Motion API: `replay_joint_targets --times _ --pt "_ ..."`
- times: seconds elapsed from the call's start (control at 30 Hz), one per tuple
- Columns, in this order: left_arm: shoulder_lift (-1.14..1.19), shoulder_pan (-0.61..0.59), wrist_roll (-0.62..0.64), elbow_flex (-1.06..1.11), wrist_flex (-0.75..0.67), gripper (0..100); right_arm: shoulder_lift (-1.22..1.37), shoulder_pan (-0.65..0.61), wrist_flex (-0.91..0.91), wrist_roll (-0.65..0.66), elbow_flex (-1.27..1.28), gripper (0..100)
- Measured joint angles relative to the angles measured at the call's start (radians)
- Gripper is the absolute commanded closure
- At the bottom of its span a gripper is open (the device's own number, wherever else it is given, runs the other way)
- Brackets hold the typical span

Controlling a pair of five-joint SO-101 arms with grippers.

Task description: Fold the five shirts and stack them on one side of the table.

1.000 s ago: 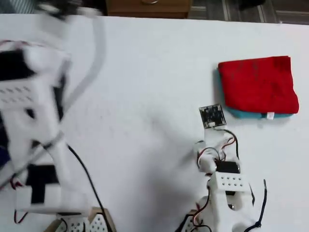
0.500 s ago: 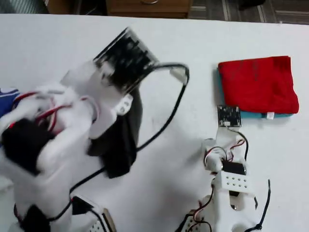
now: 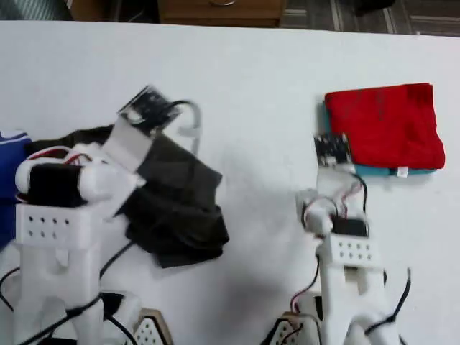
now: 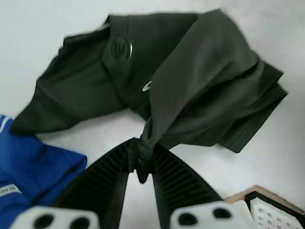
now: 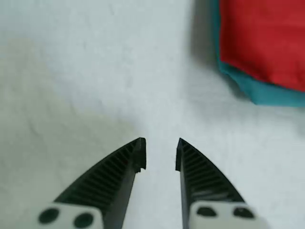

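A: Right, left gripper [image 4: 141, 157]: jaws closed on a bunched fold of the black shirt [image 4: 157, 90], cloth drawn to a point between them.
B: Where on the desk [image 3: 251, 65]?
A: Left half, toward the near edge. A crumpled heap, not flat. The pinch is at its near side, so the fabric drapes away from the jaws. Probably held that way to drag it out and spread it.
B: Anything beside it?
A: Blue shirt [image 4: 33, 167], rumpled, at the left edge, just beside the black one. Cannot tell if they touch.
B: Right gripper [image 5: 160, 143]?
A: Jaws parted a little, nothing between them, over bare desk. It is close to the stack's near-left corner, not touching it.
B: The stack?
A: Red shirt [image 3: 384, 126], folded, lying on a teal shirt [image 3: 359, 170], near the right edge. Teal peeks out along the near and left sides. I judge that side is the collecting place.
B: Progress?
A: Two folded and stacked, black in hand, blue waiting. Early-middle, I'd say.
B: Next need?
A: Lay the black shirt flat first. One pinch point won't manage it, so the right gripper is likely wanted on a second corner. Risk: dragging the blue one along.
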Motion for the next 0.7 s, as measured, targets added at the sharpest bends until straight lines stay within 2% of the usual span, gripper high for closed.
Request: replay_joint_targets --times 0.13,0.33,0.47,0.7 --pt "-0.011 -0.176 -0.049 0.157 -0.061 97 0.166 -0.1 0.127 0.002 -0.273 70.9" --pt "-0.011 -0.393 -0.055 0.253 -0.091 97 0.466 -0.327 0.249 0.002 -0.654 73.8" --pt "-0.011 -0.451 -0.055 0.315 -0.094 97 0.69 -0.443 0.264 0.002 -0.882 73.8" --pt "-0.011 -0.459 -0.055 0.419 -0.094 97 1.128 -0.578 0.419 0.002 -1.363 71.7"
